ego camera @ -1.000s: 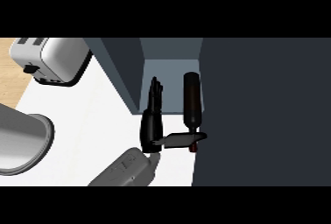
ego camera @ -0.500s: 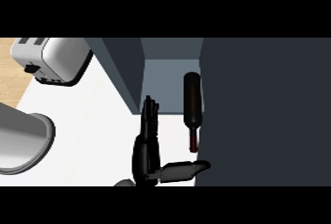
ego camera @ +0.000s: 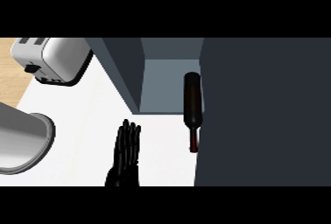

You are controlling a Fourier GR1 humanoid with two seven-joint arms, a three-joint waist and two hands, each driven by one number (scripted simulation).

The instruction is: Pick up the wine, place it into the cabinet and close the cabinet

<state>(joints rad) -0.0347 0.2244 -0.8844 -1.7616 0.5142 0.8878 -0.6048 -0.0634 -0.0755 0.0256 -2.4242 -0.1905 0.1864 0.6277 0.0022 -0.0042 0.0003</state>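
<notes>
Lying half inside the open cabinet (ego camera: 165, 83), the wine (ego camera: 192, 103) is pointing its neck outward over the white table (ego camera: 90, 118). One hand (ego camera: 126, 157) is resting nearby, fingers straight, holding nothing.

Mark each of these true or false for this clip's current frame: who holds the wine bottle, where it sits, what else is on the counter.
1. A hand is curled round the wine bottle. False: its fingers are straight and it is apart from the bottle, to the bottle's left.
2. The bottle lies at the cabinet opening, neck pointing out toward the robot. True.
3. A toaster stands at the upper left. True.
4. Both hands are in view. False: only one hand shows.
5. A grey pot sits at the left edge. True.
</notes>
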